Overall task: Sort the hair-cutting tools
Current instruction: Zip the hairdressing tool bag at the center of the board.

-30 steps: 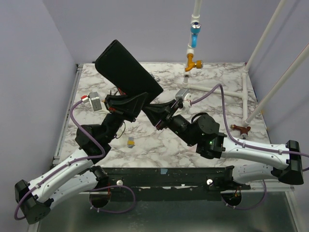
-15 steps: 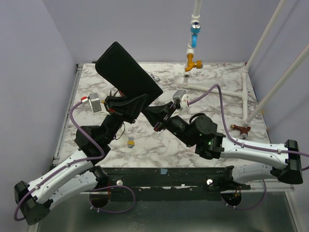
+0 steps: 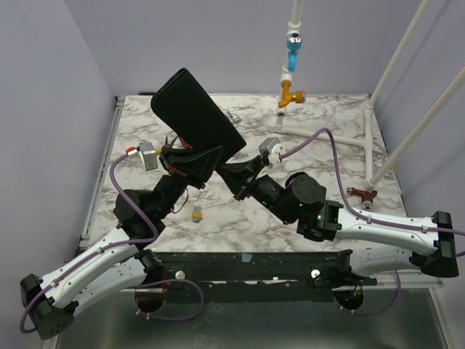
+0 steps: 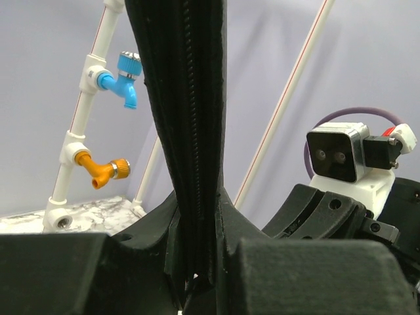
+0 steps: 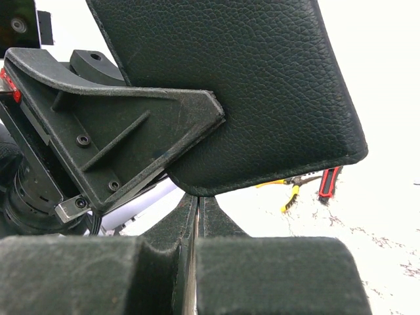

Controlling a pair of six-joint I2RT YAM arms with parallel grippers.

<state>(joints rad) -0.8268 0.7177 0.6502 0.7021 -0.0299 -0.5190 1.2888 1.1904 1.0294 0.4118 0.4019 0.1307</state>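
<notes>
Top view, against 1.0 s ago: the upper end of the black pouch [image 3: 196,109] held in the left gripper [image 3: 205,156] now sits further right and slightly lower in frame. The left wrist camera [image 3: 147,157] has shifted right with it. The right gripper [image 3: 234,177] and right wrist camera [image 3: 270,146] have edged slightly left and lower.

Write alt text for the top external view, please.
A flat black leather-look zip case is held tilted above a white marbled table: the left gripper clamps its lower edge, the right gripper meets its lower corner. Behind stand white pipes with a blue tap and an orange tap.
</notes>
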